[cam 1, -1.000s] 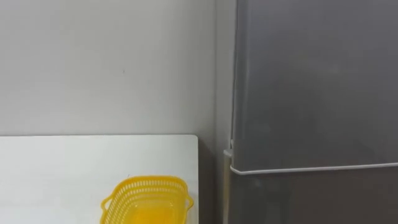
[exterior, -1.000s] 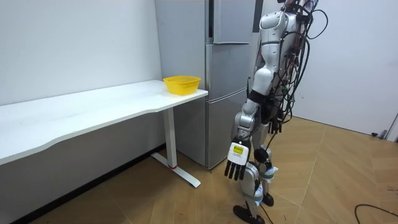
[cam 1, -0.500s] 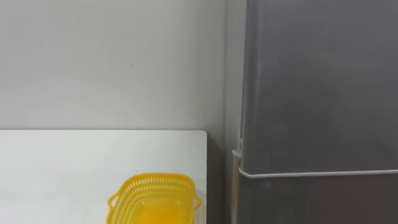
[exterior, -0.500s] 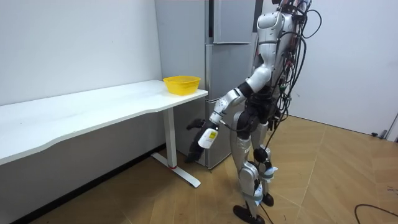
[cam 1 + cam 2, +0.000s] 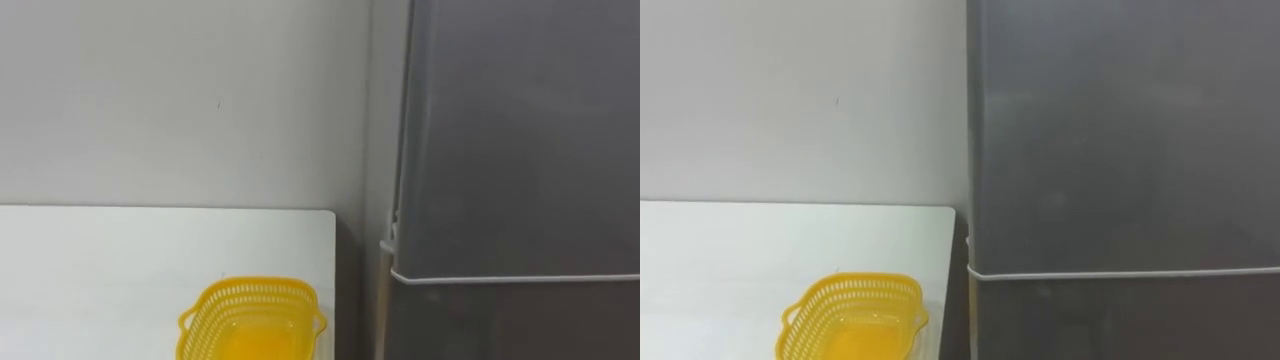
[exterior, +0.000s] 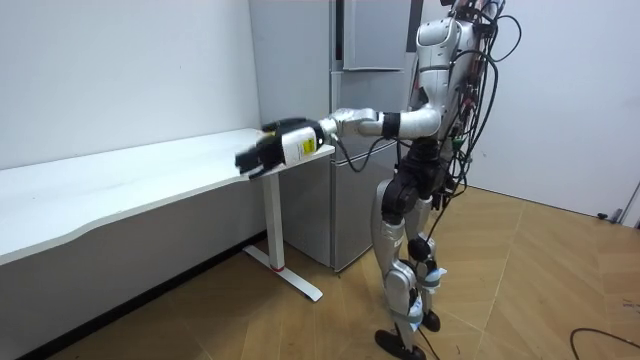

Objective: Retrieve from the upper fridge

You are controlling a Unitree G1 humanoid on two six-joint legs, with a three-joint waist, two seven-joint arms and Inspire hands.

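Observation:
The grey fridge's upper door (image 5: 520,130) is closed; a pale seam (image 5: 510,278) divides it from the lower door. I stand close in front of the fridge (image 6: 375,40). My left hand (image 6: 278,148) is stretched out level at table height, towards the room view's left, over the table's end, with relaxed fingers and nothing in it. It is well short of the upper door and left of it.
A yellow mesh basket (image 5: 252,320) stands empty at the near right corner of the white table (image 5: 120,270), just left of the fridge. A narrow gap separates table and fridge. A bare wall (image 5: 180,100) rises behind the table. Wooden floor (image 6: 520,290) lies behind me.
My left arm has swung up from hanging beside my leg to level over the table's end. The eye view has shifted slightly, so the fridge now sits further right.

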